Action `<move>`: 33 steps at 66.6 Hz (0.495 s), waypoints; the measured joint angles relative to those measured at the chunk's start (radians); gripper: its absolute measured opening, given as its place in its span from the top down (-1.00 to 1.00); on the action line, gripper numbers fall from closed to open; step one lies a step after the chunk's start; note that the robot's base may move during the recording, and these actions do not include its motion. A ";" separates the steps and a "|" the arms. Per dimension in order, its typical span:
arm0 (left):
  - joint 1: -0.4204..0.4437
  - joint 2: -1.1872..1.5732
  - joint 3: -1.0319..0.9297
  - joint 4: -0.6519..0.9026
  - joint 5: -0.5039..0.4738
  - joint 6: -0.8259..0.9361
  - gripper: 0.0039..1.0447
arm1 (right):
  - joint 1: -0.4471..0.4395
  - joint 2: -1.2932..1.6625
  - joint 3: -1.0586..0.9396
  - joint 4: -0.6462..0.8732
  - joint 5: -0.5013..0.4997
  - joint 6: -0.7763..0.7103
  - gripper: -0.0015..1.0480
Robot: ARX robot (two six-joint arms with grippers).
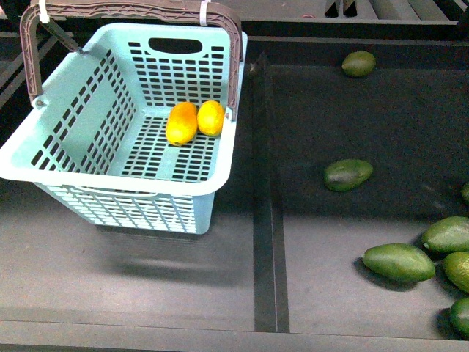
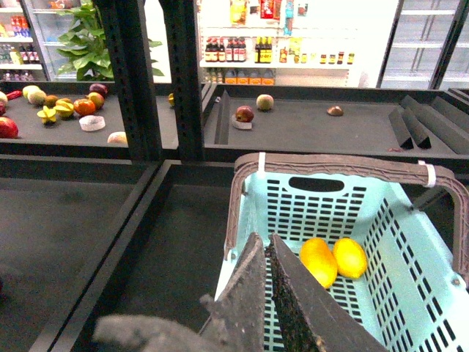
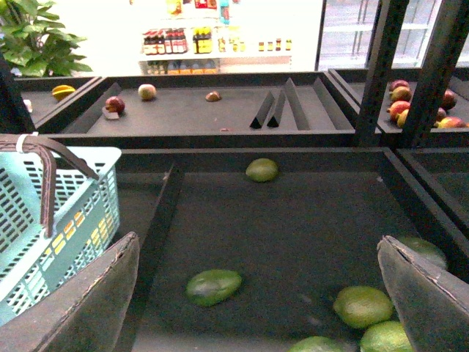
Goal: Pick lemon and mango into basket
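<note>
Aqua plastic basket (image 1: 110, 187): slotted walls and floor, brown swing handles (image 1: 234, 51) raised and bound with white zip ties (image 1: 203, 10). Stands in the left compartment of a dark grey display tray (image 1: 146, 293), just left of the black divider (image 1: 265, 220).

Mango (image 1: 182, 122): orange-yellow, on the basket floor toward the far right corner. Lemon (image 1: 211, 117): bright yellow, to its right, the two side by side and apparently touching.

Green oval fruits, right compartment: one at the far edge (image 1: 359, 64), one mid-tray (image 1: 348, 174), a cluster at the near right (image 1: 399, 262), running out of frame.

Left gripper (image 2: 267, 293): seen only from its own wrist camera, poised above the basket's near left rim; its two dark fingers (image 2: 245, 301) lie together with only a hairline seam between them, holding nothing. Right gripper (image 3: 256, 293): seen only from its own wrist camera, over the right compartment; fingers (image 3: 95, 301) spread wide apart, nothing between them.

Room: shop interior. Beyond the tray, further dark display trays (image 3: 183, 110) carry scattered fruit, red, yellow and green, kinds too small to name. Black uprights (image 2: 132, 81) frame the shelving. Bottle shelves (image 2: 242, 51) and glass-fronted coolers (image 2: 425, 37) line the bright far wall; a leafy green plant (image 2: 88, 37) stands at far left.
</note>
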 joint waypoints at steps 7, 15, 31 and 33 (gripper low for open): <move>0.000 -0.086 -0.025 -0.078 0.003 0.000 0.94 | 0.000 0.000 0.000 0.000 0.001 0.000 -0.83; 0.000 -0.199 -0.030 -0.175 0.003 0.000 0.94 | 0.000 0.000 0.000 0.000 0.000 0.000 -0.83; 0.000 -0.419 -0.030 -0.379 0.003 0.000 0.94 | 0.000 0.000 0.000 0.000 0.000 0.000 -0.83; 0.000 -0.449 -0.030 -0.407 0.003 0.000 0.94 | 0.000 0.000 0.000 0.000 0.000 0.000 -0.83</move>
